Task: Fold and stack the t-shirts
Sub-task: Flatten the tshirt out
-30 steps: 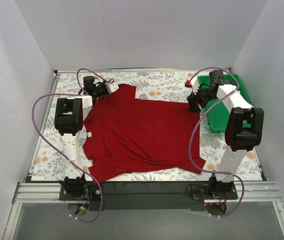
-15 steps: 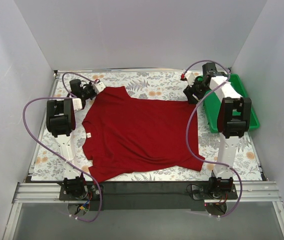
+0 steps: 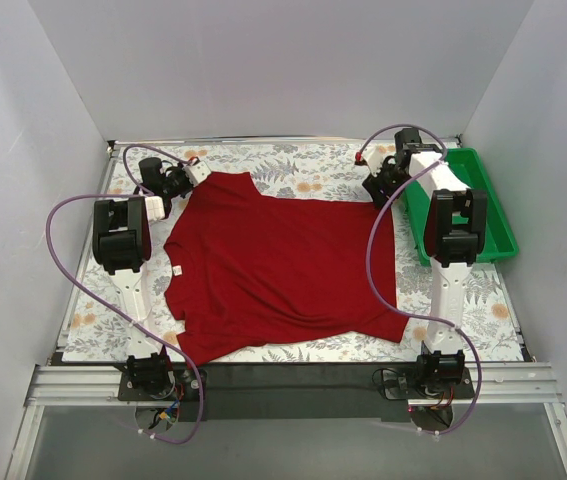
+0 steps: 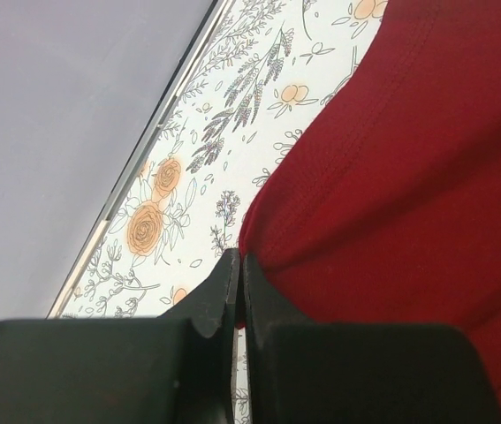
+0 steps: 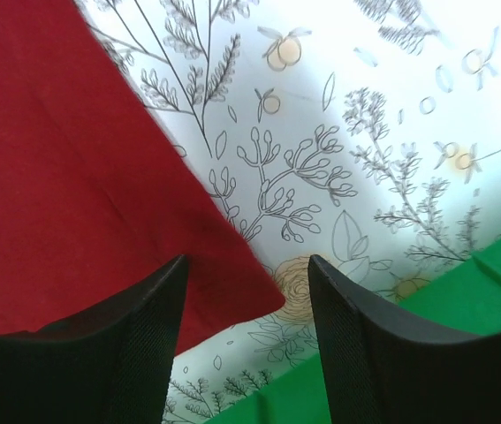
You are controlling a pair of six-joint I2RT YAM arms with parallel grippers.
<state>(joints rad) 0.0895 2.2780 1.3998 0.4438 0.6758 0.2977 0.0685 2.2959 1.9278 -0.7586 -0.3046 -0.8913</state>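
The dark red t-shirt (image 3: 278,265) lies spread flat over the floral table, its collar toward the left. My left gripper (image 3: 201,182) is at the shirt's far left corner. In the left wrist view, the left gripper (image 4: 237,262) is shut on the edge of the t-shirt (image 4: 409,177). My right gripper (image 3: 377,196) hangs over the shirt's far right corner. In the right wrist view, the right gripper (image 5: 247,261) stands open, with the pointed corner of the t-shirt (image 5: 73,177) lying on the table between its fingers, untouched.
A green plastic tray (image 3: 491,215) sits at the right edge of the table, and a strip of the tray (image 5: 462,309) shows just beyond the right fingers. White walls enclose the table on three sides. Purple cables loop from both arms.
The left arm drew its shirt corner out to the left. The right gripper then came down over the far right corner, and its jaws narrowed a little.
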